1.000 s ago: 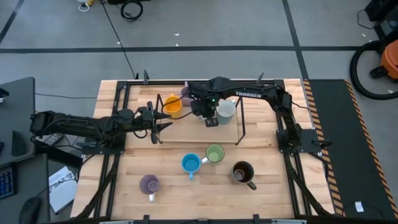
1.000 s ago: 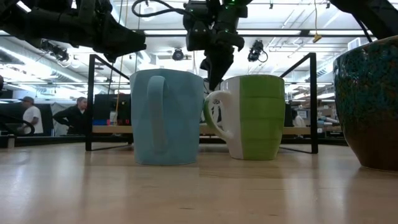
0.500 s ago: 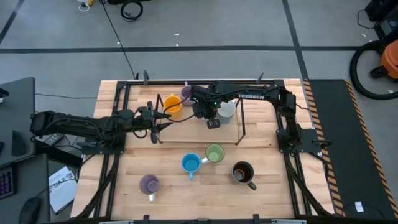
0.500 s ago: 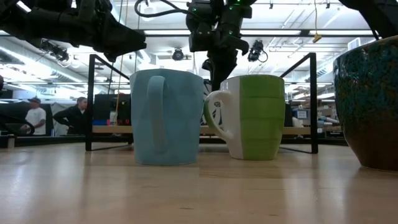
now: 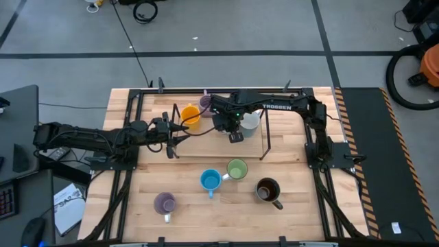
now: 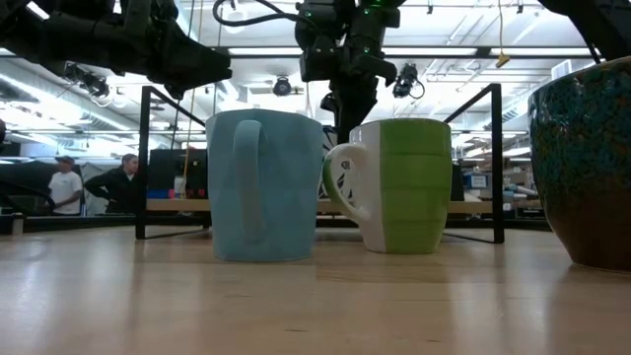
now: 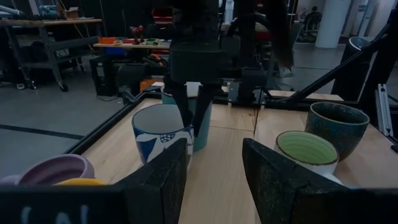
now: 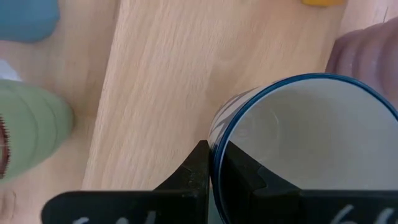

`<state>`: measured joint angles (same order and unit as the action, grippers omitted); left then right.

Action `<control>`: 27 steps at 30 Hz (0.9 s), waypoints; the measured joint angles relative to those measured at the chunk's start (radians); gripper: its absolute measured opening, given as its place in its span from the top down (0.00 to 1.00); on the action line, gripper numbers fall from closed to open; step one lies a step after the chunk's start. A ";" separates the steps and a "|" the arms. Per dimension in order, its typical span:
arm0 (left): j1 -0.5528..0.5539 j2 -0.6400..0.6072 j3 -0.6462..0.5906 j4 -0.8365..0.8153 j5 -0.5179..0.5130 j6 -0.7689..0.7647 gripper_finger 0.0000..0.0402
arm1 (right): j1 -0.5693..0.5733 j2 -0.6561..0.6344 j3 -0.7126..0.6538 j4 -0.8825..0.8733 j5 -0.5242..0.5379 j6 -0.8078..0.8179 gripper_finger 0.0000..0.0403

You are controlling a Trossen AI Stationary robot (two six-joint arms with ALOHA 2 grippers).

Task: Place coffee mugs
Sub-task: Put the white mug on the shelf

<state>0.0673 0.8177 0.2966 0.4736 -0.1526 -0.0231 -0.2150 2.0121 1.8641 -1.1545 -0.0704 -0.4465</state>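
My right gripper (image 5: 234,132) (image 8: 217,171) is shut on the patterned white mug (image 5: 249,120) (image 7: 160,132) inside the black wire rack (image 5: 264,140), next to the orange mug (image 5: 190,116) and a lavender mug (image 5: 206,103). My left gripper (image 5: 175,140) (image 7: 214,180) is open and empty at the rack's left end. The blue mug (image 5: 210,180), green mug (image 5: 236,169), dark brown mug (image 5: 267,190) and a purple mug (image 5: 164,203) stand upright on the near half of the table. My right gripper pinches the patterned mug's blue rim (image 8: 214,152), one finger (image 8: 242,171) inside the mug and one finger (image 8: 196,171) outside against its wall. The fingers come from above, pointing down. The mug stays upright, mouth up. Whether its base rests on anything is hidden.
The rack's black uprights and bars (image 6: 498,163) surround the far middle of the table. Black frame rails (image 5: 130,165) run along the table's left and right sides. People stand in the room beyond the table (image 6: 64,187).
My right gripper has shifted a little toward the table's right edge with the patterned mug, which stays upright. It has kept still for the last half second.
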 joint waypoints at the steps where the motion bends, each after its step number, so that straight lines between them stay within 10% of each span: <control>1: -0.001 0.000 0.000 0.000 0.000 0.000 0.60 | 0.000 0.000 0.000 0.001 0.002 0.000 0.92; 27: -0.027 0.000 0.000 0.002 -0.001 0.008 0.60 | -0.017 0.000 0.001 -0.018 0.018 0.032 0.82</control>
<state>0.0399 0.8177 0.2966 0.4755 -0.1532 -0.0147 -0.2321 2.0121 1.8652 -1.1721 -0.0525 -0.4145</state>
